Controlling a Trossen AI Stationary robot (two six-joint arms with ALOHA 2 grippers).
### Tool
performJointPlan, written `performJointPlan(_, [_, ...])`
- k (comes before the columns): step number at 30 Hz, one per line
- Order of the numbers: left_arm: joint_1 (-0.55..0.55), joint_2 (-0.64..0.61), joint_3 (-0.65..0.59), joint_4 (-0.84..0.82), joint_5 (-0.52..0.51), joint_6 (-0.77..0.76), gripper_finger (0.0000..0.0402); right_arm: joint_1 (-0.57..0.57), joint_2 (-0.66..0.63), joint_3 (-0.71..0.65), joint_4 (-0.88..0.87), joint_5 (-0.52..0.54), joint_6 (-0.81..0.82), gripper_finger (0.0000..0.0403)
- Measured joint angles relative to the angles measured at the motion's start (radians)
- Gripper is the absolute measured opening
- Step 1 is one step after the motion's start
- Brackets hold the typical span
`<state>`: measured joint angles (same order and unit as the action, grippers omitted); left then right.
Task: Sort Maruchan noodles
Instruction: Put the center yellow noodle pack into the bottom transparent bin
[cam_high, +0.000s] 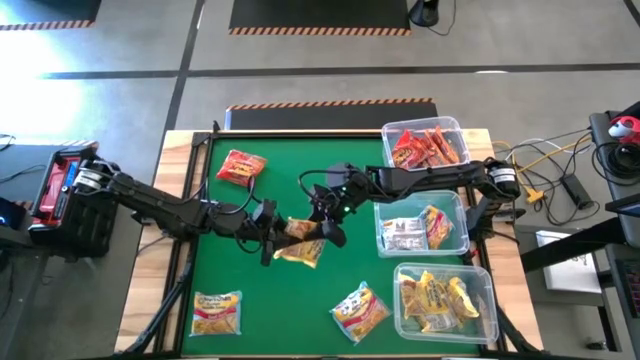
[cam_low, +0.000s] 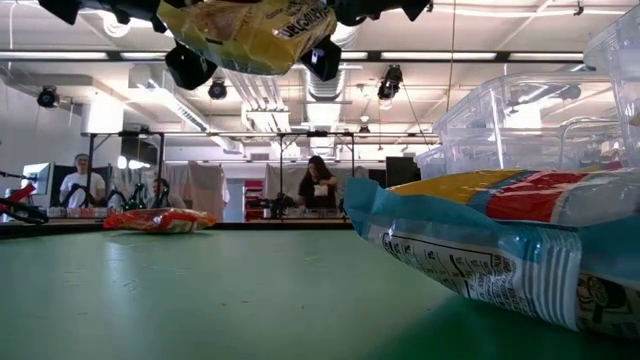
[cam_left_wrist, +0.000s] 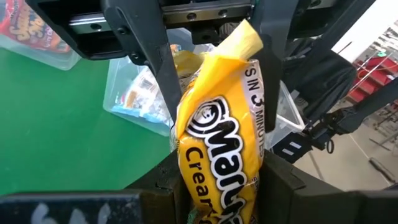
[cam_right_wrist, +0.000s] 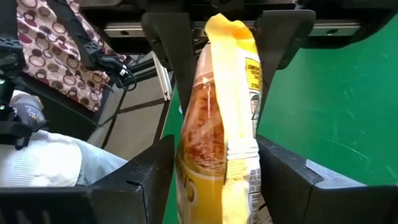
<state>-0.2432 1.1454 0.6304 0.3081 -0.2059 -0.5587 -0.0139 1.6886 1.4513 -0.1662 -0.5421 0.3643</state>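
Jaws of the left gripper (cam_left_wrist: 214, 112) are pinched on a yellow Maruchan packet (cam_high: 300, 241), held in the air over the middle of the green table (cam_high: 280, 300); those of the right gripper (cam_right_wrist: 227, 93) stand spread to either side of the same packet's far end, with gaps showing, so I judge a handover in progress and not yet taken; the packet looks light, with a crinkly, slick film around a stiff but brittle noodle block, so a hard squeeze could crack the contents, and a grip on the flat sealed edge alone may slip; taking it across the body just inside the seam seems the safest place. Three clear bins sit along the table's right side: a red-packet bin (cam_high: 455, 126), a middle bin (cam_high: 462, 215) with mixed white and orange packets, and a yellow-packet bin (cam_high: 485, 285), the likely target; loose on the table lie a red packet (cam_high: 240, 167), a pale yellow packet (cam_high: 217, 313) and a blue-and-white packet (cam_high: 359, 309).
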Motion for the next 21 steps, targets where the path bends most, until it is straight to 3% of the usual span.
performJointPlan(11, [0.0,0.0,0.008,0.003,-0.027,-0.049,0.0139,0.0,0.001,0.0,-0.003,0.0,0.042,0.0114])
performJointPlan(16, [0.008,-0.007,0.012,0.038,-0.095,-0.085,0.0158,0.007,0.01,-0.003,-0.026,-0.031,0.058,0.0094])
performJointPlan(21, [0.004,-0.021,0.039,-0.132,-0.003,-0.121,0.0175,0.004,0.004,-0.001,-0.023,-0.035,0.084,0.008])
